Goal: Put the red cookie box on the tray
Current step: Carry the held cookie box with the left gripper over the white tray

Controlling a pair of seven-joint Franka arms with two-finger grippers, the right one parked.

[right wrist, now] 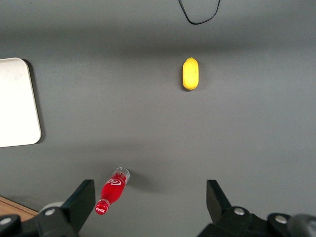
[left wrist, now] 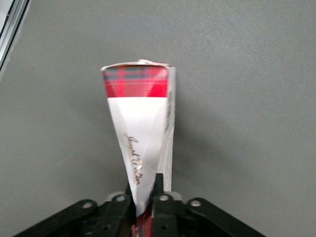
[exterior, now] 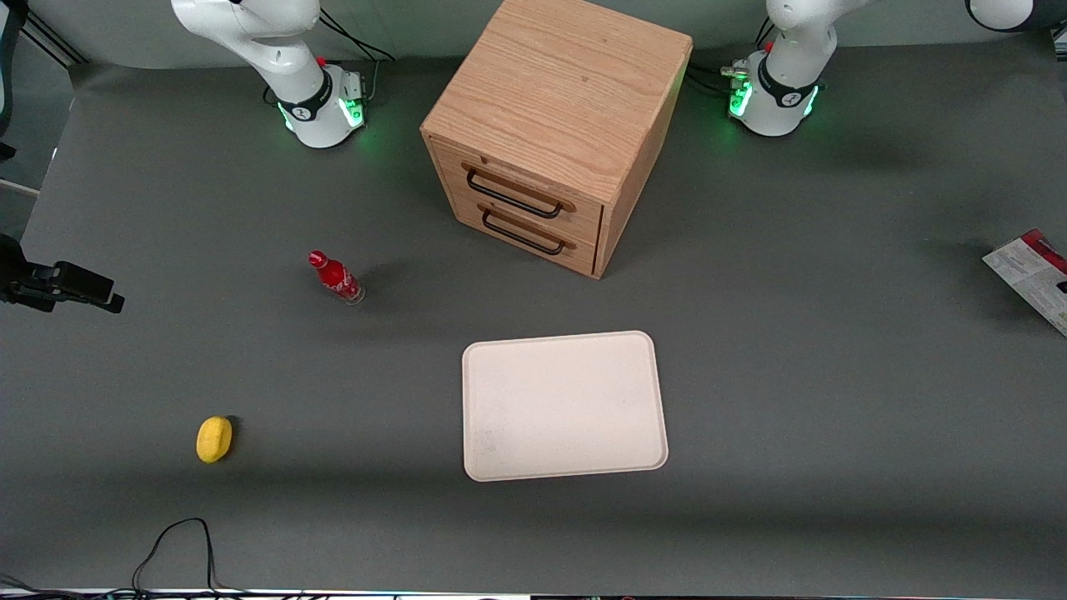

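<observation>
Pincer: in my left wrist view the pincer (left wrist: pixel 144 200) has its fingers (left wrist: pixel 120 203) closed tight on one narrow end of the red cookie box (left wrist: pixel 140 133); the carton is pinched between them and stands out from the wrist with its tartan end farthest from it.

Box position: in the front view I see only part of the red cookie box (exterior: pixel 1034 271), at the edge of the frame toward the working arm's end of the tabletop (exterior: pixel 834 375). It looks raised and tilted, judging by the wrist view, where nothing but bare grey surface lies under it. I cannot tell how high it hangs.

Tray: the tray (exterior: pixel 564 406) lies flat near the middle of the tabletop, nearer the front camera than the wooden drawer cabinet (exterior: pixel 557 125). Nothing rests on it. It is well apart from the box.

Other items: a small red bottle (exterior: pixel 336 277) and a yellow lemon-like object (exterior: pixel 214 438) sit toward the parked arm's end, clear of any path I would take.

Done so far: by my reading the grasp is made and the box is off the surface.

Left to do: carry the box sideways across to the tray, bring it down over the cream surface, lay it flat inside the rim, and let go.

Watch point: the hold is on one end only, so I expect the long carton may swing or droop in transit; I would move it gently.
</observation>
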